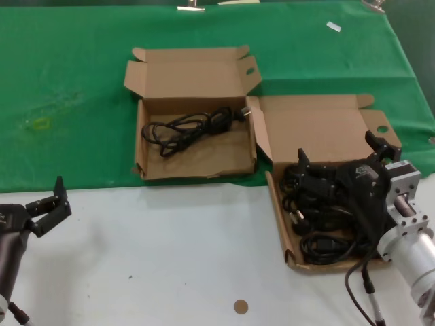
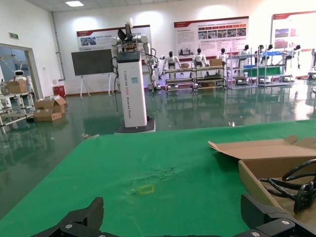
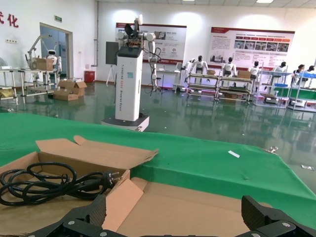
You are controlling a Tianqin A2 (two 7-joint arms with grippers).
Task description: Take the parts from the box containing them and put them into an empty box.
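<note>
The box with the parts (image 1: pixel 279 204) lies open at the right on the white table and holds a pile of black power cables (image 1: pixel 326 221). My right gripper (image 1: pixel 338 148) hovers over it, open and empty; in the right wrist view (image 3: pixel 175 215) its fingers (image 3: pixel 94 213) frame the box's lid (image 3: pixel 197 207). The other box (image 1: pixel 194 163), with ear tabs on its lid, lies open on the green cloth and holds one coiled black cable (image 1: pixel 187 128), which also shows in the right wrist view (image 3: pixel 44 183). My left gripper (image 1: pixel 51 207) is open and empty at the lower left.
Green cloth (image 1: pixel 68 88) covers the far half of the table, with a small yellow mark (image 2: pixel 145 189) on it. A small brown disc (image 1: pixel 240 306) lies on the white front part. A white scrap (image 1: pixel 333 26) lies at the far right.
</note>
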